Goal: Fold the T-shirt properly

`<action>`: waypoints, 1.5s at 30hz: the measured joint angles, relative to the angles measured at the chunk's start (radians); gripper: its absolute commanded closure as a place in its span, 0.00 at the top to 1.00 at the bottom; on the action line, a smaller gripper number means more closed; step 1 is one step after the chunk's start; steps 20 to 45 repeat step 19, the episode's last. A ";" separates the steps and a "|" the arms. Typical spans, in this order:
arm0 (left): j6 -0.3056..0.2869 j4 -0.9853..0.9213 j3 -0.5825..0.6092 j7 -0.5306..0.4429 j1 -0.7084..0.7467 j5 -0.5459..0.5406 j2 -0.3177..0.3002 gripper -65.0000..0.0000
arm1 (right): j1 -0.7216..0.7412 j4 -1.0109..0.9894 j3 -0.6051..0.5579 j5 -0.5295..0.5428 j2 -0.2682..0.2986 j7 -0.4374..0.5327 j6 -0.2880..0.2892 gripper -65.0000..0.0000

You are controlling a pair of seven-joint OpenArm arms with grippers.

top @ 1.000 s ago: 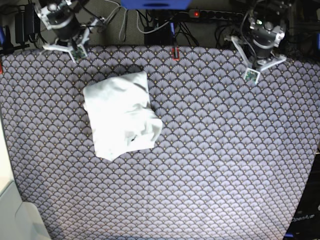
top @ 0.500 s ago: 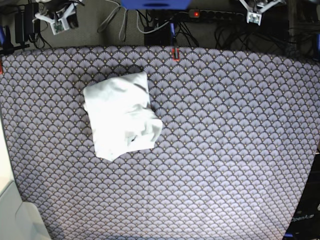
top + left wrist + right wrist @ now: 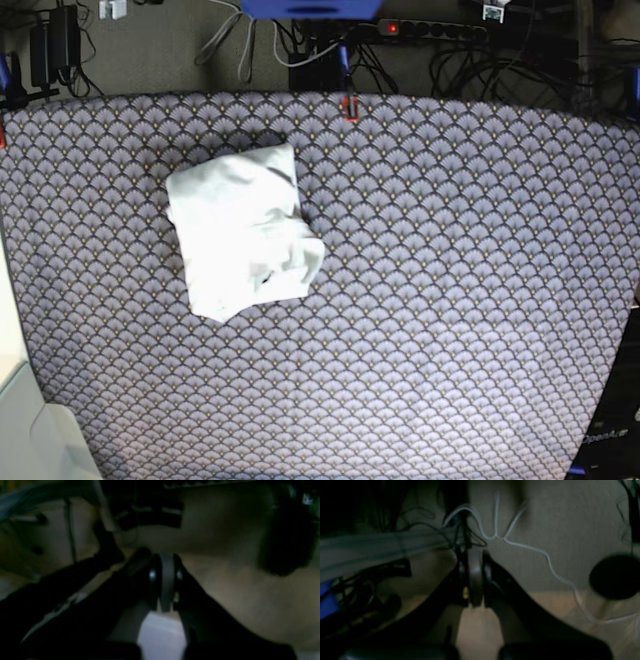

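Observation:
The white T-shirt [image 3: 240,230] lies folded into a rough rectangle left of centre on the patterned table cover [image 3: 450,300]. Its lower right corner is bunched and wrinkled. Both arms are pulled back past the far edge of the table, well away from the cloth. In the base view only a small white piece of each shows at the top edge. The left wrist view shows my left gripper [image 3: 166,580] shut with nothing in it, over dim floor. My right gripper [image 3: 475,577] is shut and holds nothing, in front of cables in the right wrist view.
A power strip [image 3: 430,28] with a red light and tangled cables run behind the table's far edge. A small red clip [image 3: 350,105] sits on that edge. A pale box corner [image 3: 25,430] stands at the bottom left.
Both arms have drawn back from the table's far corners and almost left the base view. The T-shirt has not moved.

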 measured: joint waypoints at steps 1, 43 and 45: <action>-0.005 -0.096 0.023 -0.054 -0.053 0.002 0.004 0.01 | 0.028 -0.080 -0.033 -0.002 0.012 0.050 -0.002 0.01; -0.002 -0.420 -0.116 -0.116 -0.319 0.004 0.113 0.01 | 0.136 -0.235 -0.252 -0.003 -0.125 0.130 -0.739 0.01; -0.002 -0.420 -0.116 -0.116 -0.319 0.004 0.113 0.01 | 0.136 -0.235 -0.252 -0.003 -0.125 0.130 -0.739 0.01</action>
